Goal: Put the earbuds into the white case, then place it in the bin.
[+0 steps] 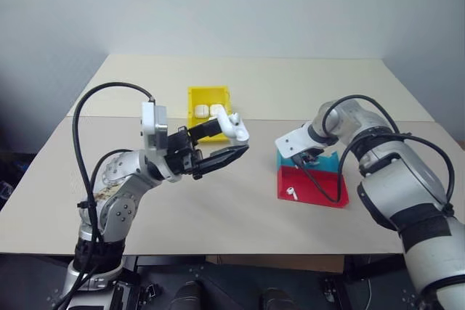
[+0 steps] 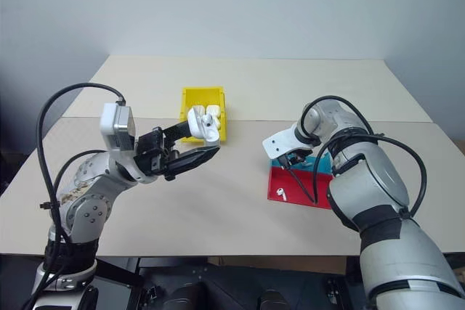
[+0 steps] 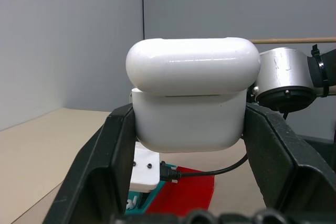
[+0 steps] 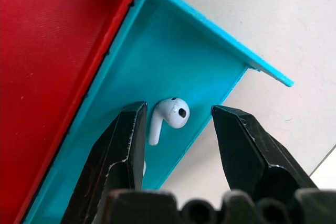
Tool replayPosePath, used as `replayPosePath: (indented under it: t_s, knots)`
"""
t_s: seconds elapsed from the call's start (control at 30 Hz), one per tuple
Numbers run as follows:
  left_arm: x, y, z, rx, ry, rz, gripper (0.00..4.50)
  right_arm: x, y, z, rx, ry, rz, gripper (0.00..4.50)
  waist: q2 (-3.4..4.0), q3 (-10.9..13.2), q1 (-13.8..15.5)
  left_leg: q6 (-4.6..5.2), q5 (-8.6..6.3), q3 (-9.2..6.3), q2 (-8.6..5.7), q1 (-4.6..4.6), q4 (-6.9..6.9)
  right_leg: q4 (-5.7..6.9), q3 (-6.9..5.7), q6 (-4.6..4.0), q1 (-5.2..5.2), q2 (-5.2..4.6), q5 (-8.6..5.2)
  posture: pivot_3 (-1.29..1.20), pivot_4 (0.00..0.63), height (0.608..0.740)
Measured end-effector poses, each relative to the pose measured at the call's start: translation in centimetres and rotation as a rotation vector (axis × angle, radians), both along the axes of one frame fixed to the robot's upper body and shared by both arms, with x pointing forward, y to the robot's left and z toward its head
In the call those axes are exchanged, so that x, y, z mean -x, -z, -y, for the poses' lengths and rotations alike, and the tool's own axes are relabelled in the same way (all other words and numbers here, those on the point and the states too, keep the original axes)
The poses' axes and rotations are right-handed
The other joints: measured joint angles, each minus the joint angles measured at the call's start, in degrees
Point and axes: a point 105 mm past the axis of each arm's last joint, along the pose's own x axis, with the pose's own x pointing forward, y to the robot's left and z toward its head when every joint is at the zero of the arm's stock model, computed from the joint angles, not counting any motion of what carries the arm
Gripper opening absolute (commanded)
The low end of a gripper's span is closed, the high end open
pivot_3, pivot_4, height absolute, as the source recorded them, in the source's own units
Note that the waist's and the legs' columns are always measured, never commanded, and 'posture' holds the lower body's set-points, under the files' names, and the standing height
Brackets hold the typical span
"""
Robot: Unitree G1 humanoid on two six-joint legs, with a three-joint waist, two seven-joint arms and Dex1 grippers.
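Note:
My left gripper (image 1: pixel 235 140) is shut on the white case (image 3: pixel 191 103), holding it above the table's middle with its lid raised (image 1: pixel 234 128). My right gripper (image 4: pixel 178 108) points down into the blue part of the tray and stands open. One of the earbuds (image 4: pixel 172 115) lies between its fingers (image 4: pixel 126 140) on the blue floor, untouched. The other earbud (image 1: pixel 290 192) lies on the red part of the tray. The yellow bin (image 1: pixel 195 96) stands beyond the left gripper, near the table's centre.
The red and blue tray (image 1: pixel 323 188) sits at the right under my right arm. Two other white cases (image 1: pixel 206 110) lie inside the yellow bin. A black cable hangs from my right wrist over the tray. The table is bare on the left and at the back.

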Motion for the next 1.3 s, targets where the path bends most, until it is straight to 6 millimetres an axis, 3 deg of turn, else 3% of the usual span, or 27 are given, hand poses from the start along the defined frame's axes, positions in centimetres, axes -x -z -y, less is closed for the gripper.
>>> replayPosePath:
  t_s: [0.5,0.67,0.7,1.17,1.3]
  knots:
    - [0.5,0.1,-0.2,0.006,-0.033,-0.004,2.77,-0.2,0.2,0.6,0.018,0.033,0.008,2.4,0.0,0.0,0.0,0.0,0.0,0.0,0.0,0.01,0.01,0.01,0.0,0.0,0.01,0.0,0.0,0.0,0.15,0.74]
    - [0.5,0.1,-0.3,0.006,-0.04,-0.007,2.77,0.0,0.5,0.7,0.02,0.035,-0.011,0.74,0.0,0.0,-0.01,0.0,0.0,0.0,0.0,0.03,0.01,0.01,0.0,0.0,0.03,0.0,0.0,0.0,0.15,0.74]
    - [0.5,0.1,-0.3,0.006,-0.041,-0.008,2.77,0.0,0.5,0.7,0.019,0.035,-0.013,0.61,0.0,0.0,-0.01,0.0,0.0,0.0,0.0,0.05,0.01,0.01,0.0,0.0,0.04,0.0,0.0,0.0,0.15,0.74]
    - [0.6,0.1,-0.3,0.001,-0.038,-0.005,2.77,0.4,0.4,0.6,-0.076,0.09,-0.074,0.61,0.0,0.0,-0.01,-0.01,0.0,0.0,0.0,0.09,0.0,0.01,0.0,0.0,0.07,0.0,0.0,0.0,0.15,0.74]
    - [0.5,0.1,-0.3,-0.004,-0.022,-0.003,2.77,0.5,-1.6,0.0,-0.251,0.133,-0.096,0.61,0.03,0.02,0.0,-0.01,0.0,0.01,0.0,0.08,-0.01,0.0,0.0,0.0,0.06,0.0,0.0,0.0,0.15,0.74]
